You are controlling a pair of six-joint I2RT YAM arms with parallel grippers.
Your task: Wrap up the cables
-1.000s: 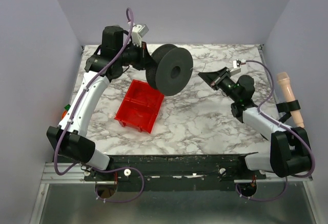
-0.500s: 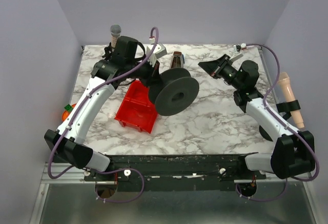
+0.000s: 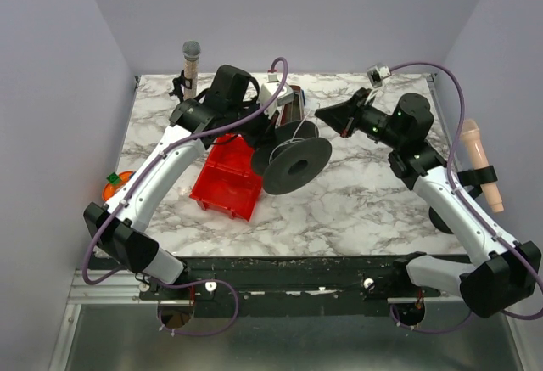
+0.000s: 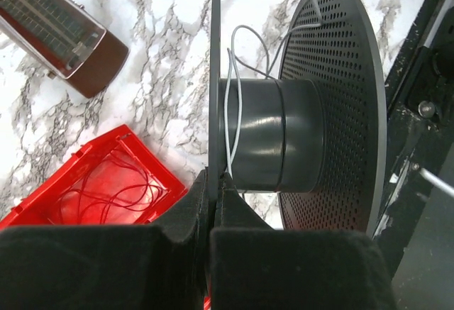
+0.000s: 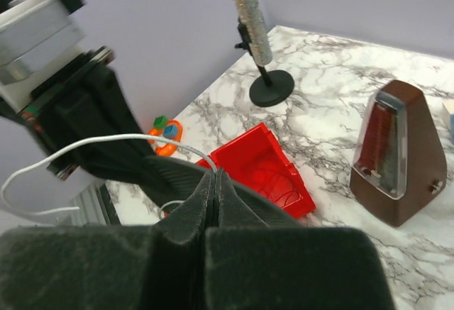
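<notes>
My left gripper [image 3: 270, 138] is shut on the thin flange of the black round spool [image 3: 294, 164] and holds it tilted above the table beside the red bin. In the left wrist view the jaws [image 4: 213, 179] pinch the flange, and the thin white cable [image 4: 227, 111] loops loosely round the spool's core [image 4: 269, 134]. My right gripper [image 3: 327, 118] is just right of the spool. In the right wrist view it [image 5: 215, 174] is shut on the white cable [image 5: 120, 137], which arcs away to the left.
A red bin [image 3: 227, 177] with thin wire loops inside [image 4: 106, 191] lies under the left arm. A brown metronome [image 5: 396, 155] stands behind the spool, and a microphone on a stand [image 3: 190, 64] at the back left. An orange toy [image 3: 114, 188] is at the left edge, a beige tube [image 3: 477, 164] at the right.
The left arm has swung the spool right and lower, toward the table's middle. The right gripper has moved left and up, close to the spool, with the cable in it.
</notes>
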